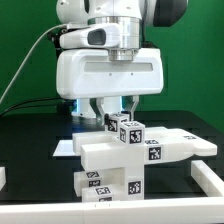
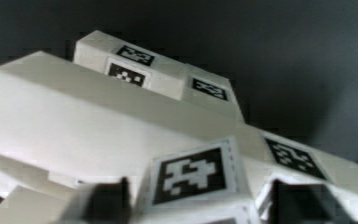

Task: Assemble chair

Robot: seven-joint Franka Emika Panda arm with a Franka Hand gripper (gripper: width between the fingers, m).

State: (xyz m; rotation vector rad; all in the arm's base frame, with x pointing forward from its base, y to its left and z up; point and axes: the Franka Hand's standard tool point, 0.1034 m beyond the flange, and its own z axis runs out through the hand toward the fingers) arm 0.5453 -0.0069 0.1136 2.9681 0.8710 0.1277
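Bright even overhead light, blurry wrist view (soft close-up edges).

Across the lower half of the exterior view runs a black bench (image 1: 30,150), its matte top taking a soft pale sheen toward the middle left of the frame. Behind it, filling the upper left and upper right, stands a green backdrop (image 1: 25,40), flat and evenly lit. A thin pale cable (image 1: 28,62) sweeps down across that green in the upper left, curving toward the left edge. In the wrist view, a dim grey background (image 2: 300,50) fills the upper right, blurred and featureless.
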